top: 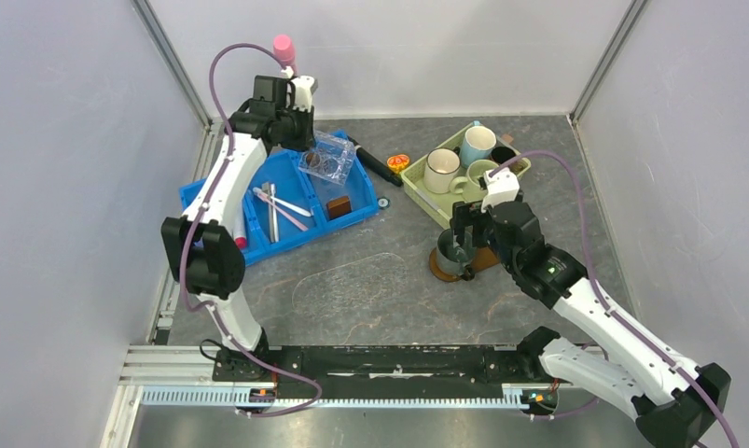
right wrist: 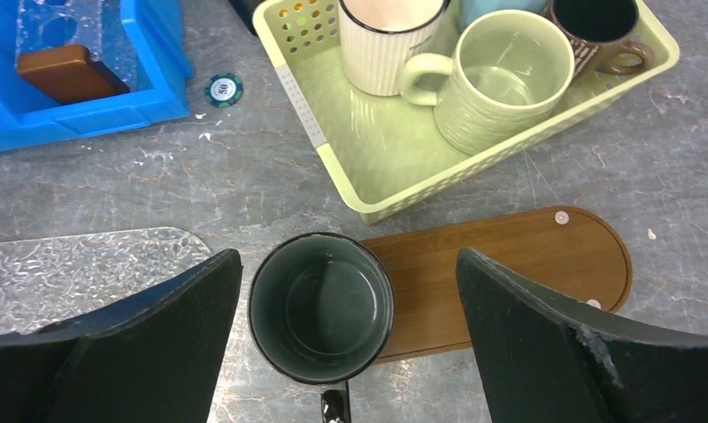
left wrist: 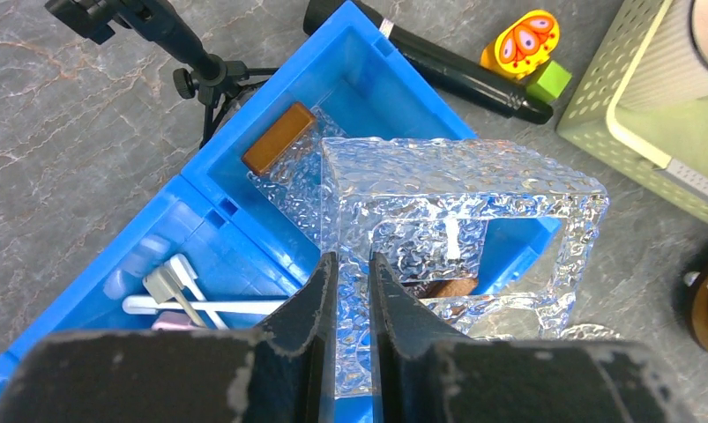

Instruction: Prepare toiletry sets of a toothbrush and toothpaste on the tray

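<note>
While the left gripper [left wrist: 353,264] has its jaws nearly closed on one wall of the clear dimpled box [left wrist: 456,189], that box is tilted over the right compartment of the blue bin [top: 305,235]. The left compartment holds pink and white toothbrushes [top: 279,205] lying flat. A brown block [left wrist: 279,138] lies in the right one. A clear textured sheet [right wrist: 77,264] lies flat on open table.

The pale green slotted basket [right wrist: 509,150] holds a cream ribbed mug [right wrist: 390,53], a green mug [right wrist: 500,79], a blue mug [top: 478,145] and a brown mug [right wrist: 597,26].

The right gripper [right wrist: 347,260] has its jaws fully spread, holding nothing, above the dark mug [right wrist: 322,304]. This mug stands on the left end of the tray [right wrist: 517,264], a smooth wooden oblong with rounded ends just beside the basket. The rest of its surface is bare.
</note>
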Available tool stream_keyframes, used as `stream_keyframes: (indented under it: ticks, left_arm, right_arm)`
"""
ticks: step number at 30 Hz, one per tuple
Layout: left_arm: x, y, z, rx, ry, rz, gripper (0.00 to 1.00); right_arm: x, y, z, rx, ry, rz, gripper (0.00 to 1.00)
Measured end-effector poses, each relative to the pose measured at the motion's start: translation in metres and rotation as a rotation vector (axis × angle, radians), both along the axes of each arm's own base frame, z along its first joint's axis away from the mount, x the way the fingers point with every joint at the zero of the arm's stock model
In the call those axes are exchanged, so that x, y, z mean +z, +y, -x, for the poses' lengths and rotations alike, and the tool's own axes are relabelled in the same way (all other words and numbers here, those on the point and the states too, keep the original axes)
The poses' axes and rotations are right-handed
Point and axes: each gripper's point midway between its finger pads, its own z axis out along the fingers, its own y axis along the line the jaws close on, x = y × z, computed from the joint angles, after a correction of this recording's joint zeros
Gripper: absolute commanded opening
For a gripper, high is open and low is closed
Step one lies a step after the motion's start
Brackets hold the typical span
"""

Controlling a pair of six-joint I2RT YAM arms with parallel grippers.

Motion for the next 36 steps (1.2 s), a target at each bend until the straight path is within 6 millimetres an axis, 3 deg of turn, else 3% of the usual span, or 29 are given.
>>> stream_keyframes:
  ticks: [8, 15, 20, 27, 32, 36]
  left_arm:
    - [0.007, 0.001, 0.016, 0.134, 0.01, 0.109, 0.02]
    - [0.019, 0.001, 0.049, 0.302, 0.019, 0.244, 0.02]
    - [0.037, -0.008, 0.078, 0.381, -0.032, 0.3, 0.02]
    - [0.032, -0.03, 0.126, 0.46, -0.064, 0.327, 0.02]
    - [0.022, -0.031, 0.144, 0.523, -0.071, 0.316, 0.02]
    - [0.029, -0.038, 0.151, 0.53, -0.105, 0.319, 0.02]
  right_arm:
    - [0.009, 0.026, -0.009, 0.069, 0.002, -0.069, 0.98]
    - [0.017, 0.077, -0.028, 0.147, 0.022, -0.151, 0.96]
    - [0.044, 0.122, -0.037, 0.211, -0.013, -0.193, 0.9]
    - [0.082, 0.166, -0.032, 0.247, -0.09, -0.229, 0.81]
    - [0.089, 0.185, -0.026, 0.236, -0.118, -0.203, 0.74]
    - [0.089, 0.199, -0.024, 0.214, -0.135, -0.169, 0.71]
